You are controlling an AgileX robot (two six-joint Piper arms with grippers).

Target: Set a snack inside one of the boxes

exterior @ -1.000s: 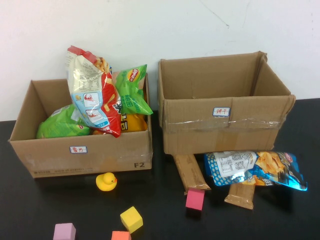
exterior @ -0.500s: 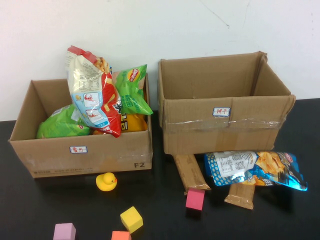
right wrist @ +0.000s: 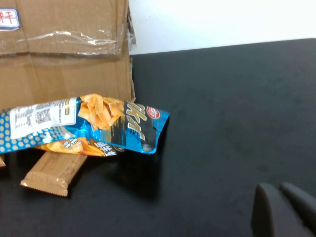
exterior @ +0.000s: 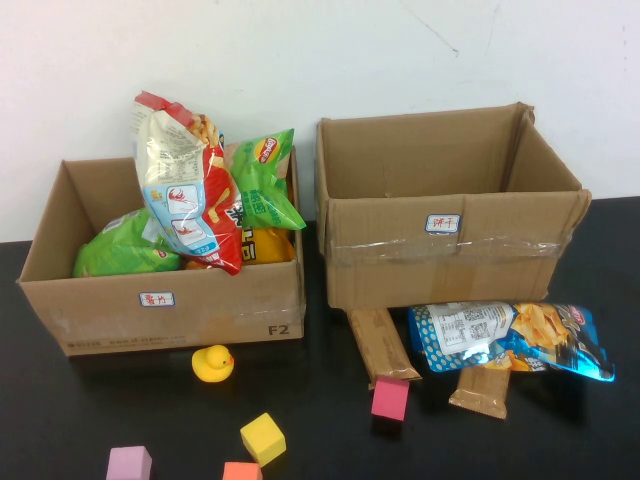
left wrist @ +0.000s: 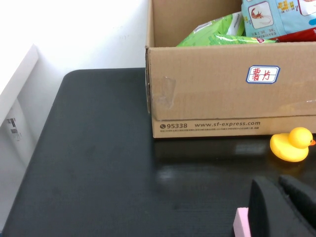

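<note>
A blue snack bag (exterior: 510, 338) lies on the black table in front of the empty right box (exterior: 440, 255). Two brown snack bars (exterior: 380, 345) (exterior: 480, 390) lie beside it. The left box (exterior: 160, 300) holds several snack bags. Neither gripper shows in the high view. In the left wrist view my left gripper (left wrist: 276, 178) is shut and empty, well above the table near the left box (left wrist: 207, 103). In the right wrist view my right gripper (right wrist: 276, 185) is shut and empty, away from the blue bag (right wrist: 84, 123) and one brown bar (right wrist: 54, 173).
A yellow rubber duck (exterior: 213, 362) sits before the left box. Magenta (exterior: 390, 398), yellow (exterior: 263, 438), purple (exterior: 129, 464) and orange (exterior: 241, 471) blocks lie near the table's front. A pink block (left wrist: 240, 222) is well below my left gripper. A white wall stands behind the boxes.
</note>
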